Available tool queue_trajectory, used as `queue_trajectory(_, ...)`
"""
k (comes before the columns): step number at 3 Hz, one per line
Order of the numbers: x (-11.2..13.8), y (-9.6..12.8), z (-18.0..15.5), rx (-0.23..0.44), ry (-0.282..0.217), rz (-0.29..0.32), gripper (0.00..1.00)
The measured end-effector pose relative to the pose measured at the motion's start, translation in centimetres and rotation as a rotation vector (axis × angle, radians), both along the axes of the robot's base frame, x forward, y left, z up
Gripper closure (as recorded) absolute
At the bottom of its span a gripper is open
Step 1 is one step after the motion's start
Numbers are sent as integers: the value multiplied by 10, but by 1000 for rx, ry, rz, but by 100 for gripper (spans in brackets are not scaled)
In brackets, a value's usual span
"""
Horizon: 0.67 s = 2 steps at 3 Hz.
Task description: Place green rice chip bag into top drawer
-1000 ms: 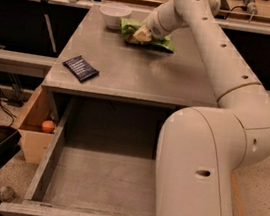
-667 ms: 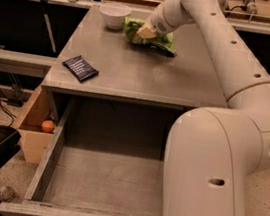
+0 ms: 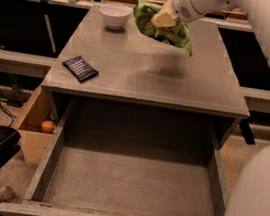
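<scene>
A cream two-finger gripper [image 3: 163, 19], jaws clenched on the upper edge of a crumpled bright-green foil rice chip bag [image 3: 174, 34], holds it above the grey tabletop [image 3: 145, 76], beyond the open grey wooden top drawer [image 3: 49, 160]. Light, soft and probably slippery, the bag seems best pinched at its crimped edge.

Legible text, labels, numbers: none is reading anywhere in view.
- green rice chip bag [image 3: 178, 35]: orange-and-white printed patches are showing, but the lettering is too blurred to read. The bag is hanging clear above the middle of the worktop [image 3: 144, 81].
- end effector [image 3: 162, 18]: it is hovering over the worktop's middle, clamping the bag from above.
- dark-blue packet [image 3: 80, 68]: it is lying near the worktop's left edge. Faint pale marks are showing on it, and they are not reading as letters.
</scene>
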State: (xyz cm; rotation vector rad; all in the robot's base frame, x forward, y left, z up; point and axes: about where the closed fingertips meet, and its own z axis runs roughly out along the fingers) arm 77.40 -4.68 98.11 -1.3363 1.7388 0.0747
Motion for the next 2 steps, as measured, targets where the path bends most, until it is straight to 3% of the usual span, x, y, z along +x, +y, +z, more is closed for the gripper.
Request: queue_trajectory(2,-152,-21,74,139,-21,-64,100)
